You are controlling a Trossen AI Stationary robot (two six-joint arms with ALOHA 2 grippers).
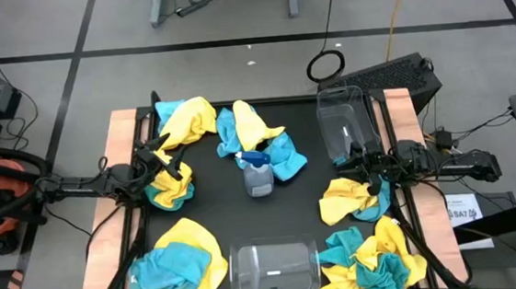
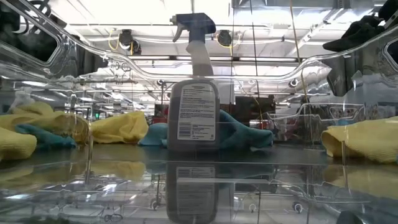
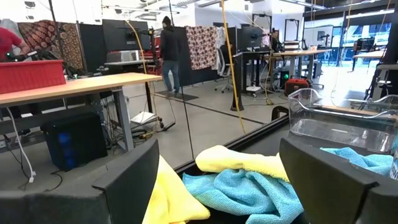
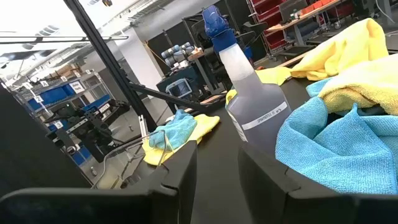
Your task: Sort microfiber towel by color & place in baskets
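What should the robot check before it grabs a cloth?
1. Left gripper fingers apart: ok, a wide gap shows between them in the left wrist view.
2. Cloth in front of the left gripper: ok, a yellow and blue pile lies just ahead of it.
3. Right gripper fingers apart: ok, a narrow gap shows.
4. Baskets free to fill: ok, the front basket and the right basket hold no cloths.
5. Spray bottle out of the way: not ok, it stands upright mid-table among the cloths and close ahead of the right gripper.
6. Cloths sorted yet: not ok, yellow and blue are mixed in every pile.
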